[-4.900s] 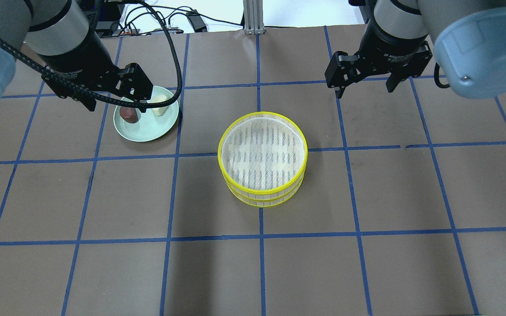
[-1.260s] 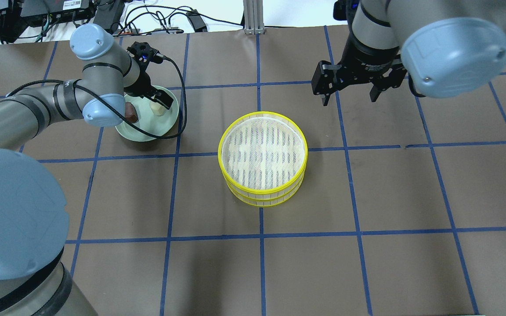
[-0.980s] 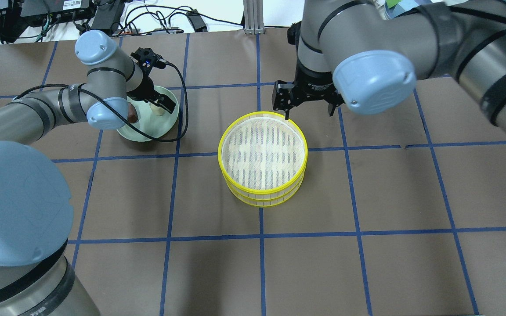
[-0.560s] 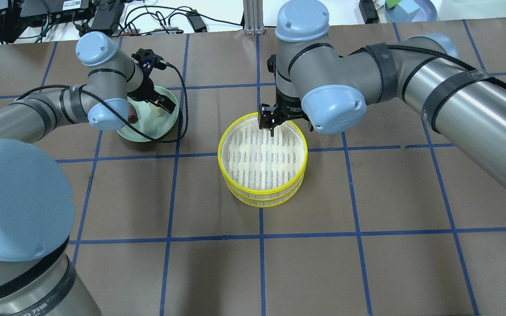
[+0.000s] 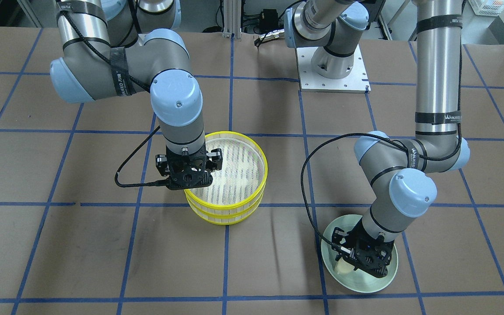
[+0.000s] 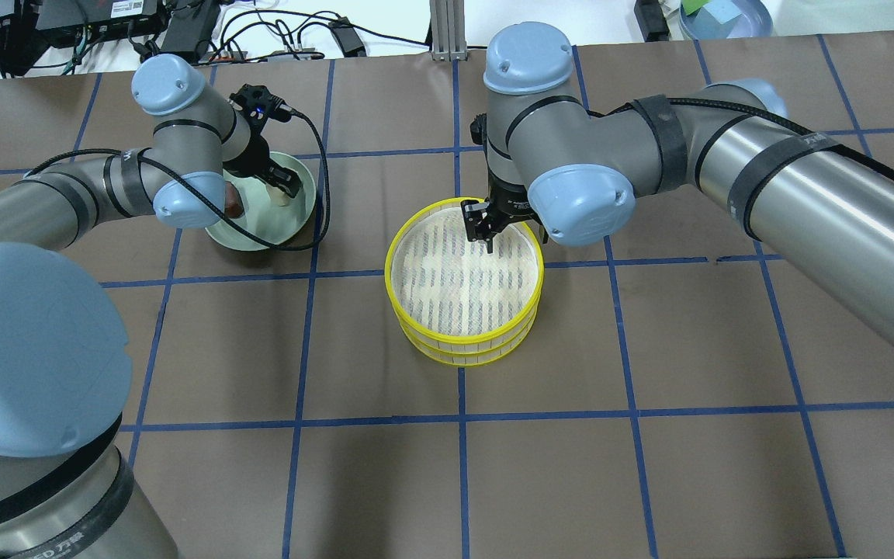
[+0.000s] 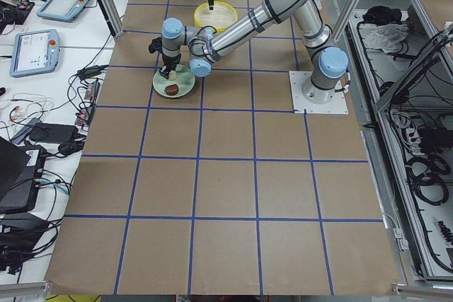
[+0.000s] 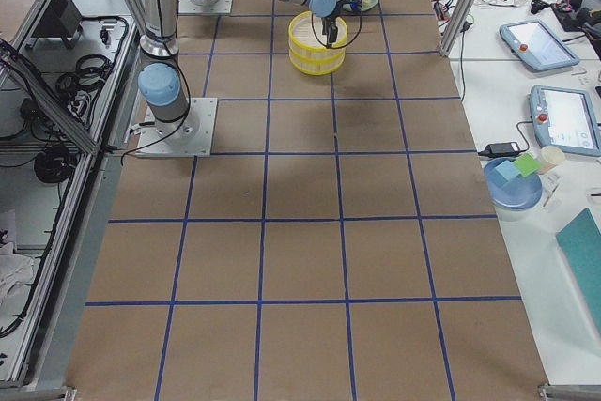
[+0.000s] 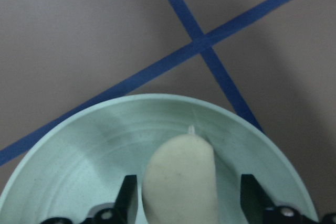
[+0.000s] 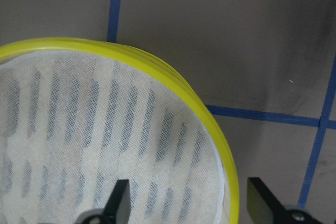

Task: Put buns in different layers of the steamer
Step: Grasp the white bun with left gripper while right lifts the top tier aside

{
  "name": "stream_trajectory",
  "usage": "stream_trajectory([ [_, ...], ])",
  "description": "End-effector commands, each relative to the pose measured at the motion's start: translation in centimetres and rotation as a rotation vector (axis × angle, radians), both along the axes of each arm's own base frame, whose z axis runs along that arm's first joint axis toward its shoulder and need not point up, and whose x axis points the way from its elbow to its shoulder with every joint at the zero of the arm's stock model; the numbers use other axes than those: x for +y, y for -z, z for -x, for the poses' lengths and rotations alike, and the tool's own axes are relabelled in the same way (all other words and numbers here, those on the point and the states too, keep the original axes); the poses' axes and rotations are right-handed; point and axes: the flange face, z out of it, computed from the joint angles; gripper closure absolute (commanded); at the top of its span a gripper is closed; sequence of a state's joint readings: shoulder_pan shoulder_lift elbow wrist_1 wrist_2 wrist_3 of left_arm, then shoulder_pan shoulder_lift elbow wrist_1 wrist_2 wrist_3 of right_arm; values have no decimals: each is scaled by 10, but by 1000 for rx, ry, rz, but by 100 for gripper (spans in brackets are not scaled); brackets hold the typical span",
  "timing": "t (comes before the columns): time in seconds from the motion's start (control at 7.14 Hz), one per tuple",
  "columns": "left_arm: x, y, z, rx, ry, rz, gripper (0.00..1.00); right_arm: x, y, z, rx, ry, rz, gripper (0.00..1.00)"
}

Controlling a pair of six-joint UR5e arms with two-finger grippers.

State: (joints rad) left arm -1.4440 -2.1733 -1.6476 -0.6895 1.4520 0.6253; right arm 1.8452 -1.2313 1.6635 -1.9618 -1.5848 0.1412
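The steamer (image 6: pixel 455 289), two stacked yellow-rimmed trays, stands mid-table with its top mesh bare. My right gripper (image 10: pixel 189 203) is open and straddles the top tray's far right rim (image 10: pixel 210 129): one finger is over the mesh, the other outside. It also shows in the front view (image 5: pixel 188 175). My left gripper (image 9: pixel 184 203) is open and low over the pale green plate (image 6: pixel 261 230), with a finger on each side of the cream bun (image 9: pixel 181 179) and small gaps showing. The dark brown bun (image 6: pixel 235 206) lies beside it on the plate.
The brown table is marked with a grid of blue tape. The left arm's cable (image 6: pixel 321 202) loops past the plate's right side. Cables and boxes lie beyond the far edge (image 6: pixel 299 35). The right arm's base plate (image 5: pixel 333 70) is bolted at the robot's side.
My right arm swung in from the back right and came down onto the steamer's far rim, gripper still open. My left gripper came down low at the plate around the cream bun.
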Motion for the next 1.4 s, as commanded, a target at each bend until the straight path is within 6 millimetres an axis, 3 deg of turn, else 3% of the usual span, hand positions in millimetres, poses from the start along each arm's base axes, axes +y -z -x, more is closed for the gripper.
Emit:
stream_trajectory([
  [0.0,0,-5,-1,-5,-12,5,100,-6,4,14,2,21,-14,27],
  [0.14,0,-18,-1,-5,-24,23,100,-5,5,14,-2,26,-24,39],
  [0.28,-1,-34,-2,-11,-28,47,100,-4,5,14,-2,31,-26,87],
  [0.42,1,-47,-1,-13,-29,59,100,-4,5,14,-4,40,-31,100],
  [0.84,14,-91,2,23,-154,45,100,-4,-4,18,-4,43,-19,100],
  [1.12,21,-112,8,40,-186,55,100,15,-68,45,-5,72,-24,100],
  [1.26,25,-119,17,47,-197,56,100,25,-95,68,11,67,-33,100],
])
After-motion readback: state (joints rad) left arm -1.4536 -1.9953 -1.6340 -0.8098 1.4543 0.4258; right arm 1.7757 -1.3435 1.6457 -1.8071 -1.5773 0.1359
